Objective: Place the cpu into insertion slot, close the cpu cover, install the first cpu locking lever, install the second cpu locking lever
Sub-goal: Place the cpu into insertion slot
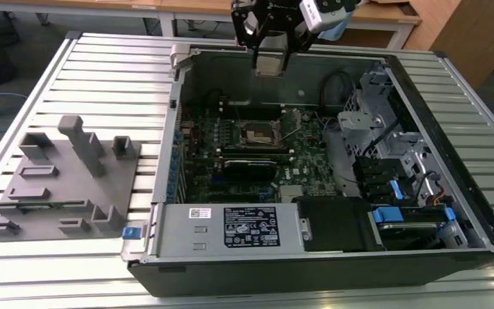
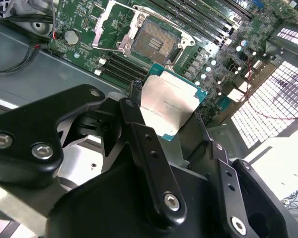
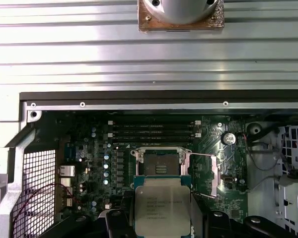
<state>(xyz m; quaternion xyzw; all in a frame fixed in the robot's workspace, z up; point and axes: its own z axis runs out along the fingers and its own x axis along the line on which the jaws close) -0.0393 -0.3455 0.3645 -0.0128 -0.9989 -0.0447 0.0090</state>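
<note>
**When the cpu hung over the open slot: what that placement needed**

While I stood by the table, the gripper hung high over the far side of the open case, jaws pinching the cpu by two opposite edges. In the second wrist view the cpu sat flat between the black fingers, silvery lid up and a thin line of green edge showing. It was well apart from the board, nowhere near touching.

The slot was bare and dark, and the cover stood swung open beside it, so the way in looked clear. The same showed in the second wrist view: slot exposed, cover folded back off it.

My take on doing this step well:

- Level mattered most. That socket looked like the pin-bed kind, and a chip landing corner-first would have bent something.
- Square it to the frame while high up, not near the pins. I couldn't make out the notches or the corner mark from where I stood, so orientation was the thing I'd have checked twice.
- Straight down, slow, no sliding sideways once low.
- The fingers were chunky next to the metal frame, so I'd have watched that they didn't clip it or the raised cover.
- No pushing. It should have dropped in under its own weight, with the grip let go only once it lay flat.
</note>
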